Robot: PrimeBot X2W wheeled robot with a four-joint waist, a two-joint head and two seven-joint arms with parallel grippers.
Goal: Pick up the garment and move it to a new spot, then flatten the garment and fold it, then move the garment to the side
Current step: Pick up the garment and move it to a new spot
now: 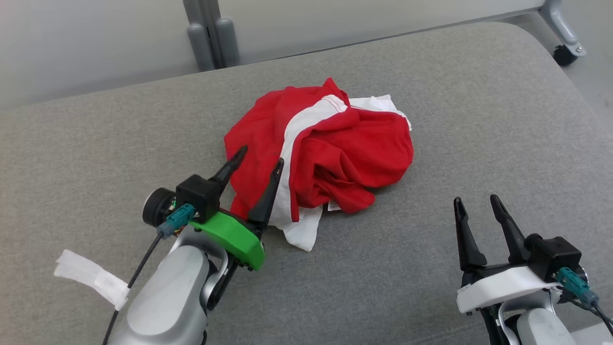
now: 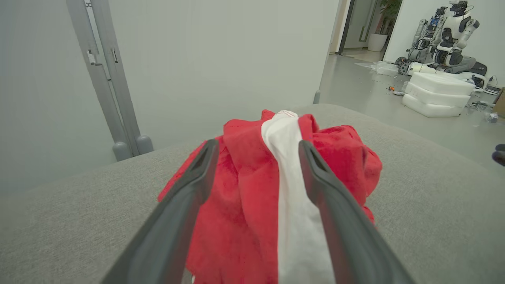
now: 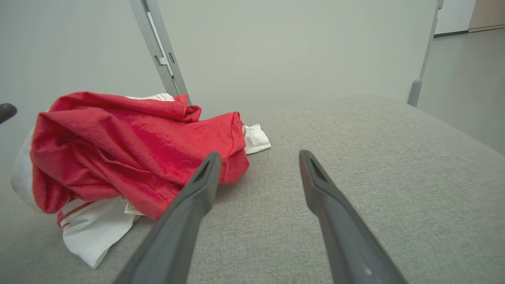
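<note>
The garment (image 1: 330, 153) is a crumpled red and white heap in the middle of the grey cushioned surface (image 1: 431, 96). My left gripper (image 1: 261, 155) is open, its fingers reaching over the heap's near left edge. In the left wrist view the garment (image 2: 252, 189) lies between and beyond the two spread fingers (image 2: 197, 177). My right gripper (image 1: 476, 200) stands open at the lower right, apart from the cloth, nothing between its fingers. In the right wrist view the garment (image 3: 130, 150) lies to the left of the gripper (image 3: 256, 156).
A strip of white tape (image 1: 91, 278) hangs by my left forearm. Grey frame posts (image 1: 213, 38) and a caster wheel (image 1: 565, 53) stand behind the cushion. In the left wrist view, another robot (image 2: 449, 39) and white foam blocks (image 2: 438, 92) sit on the floor far right.
</note>
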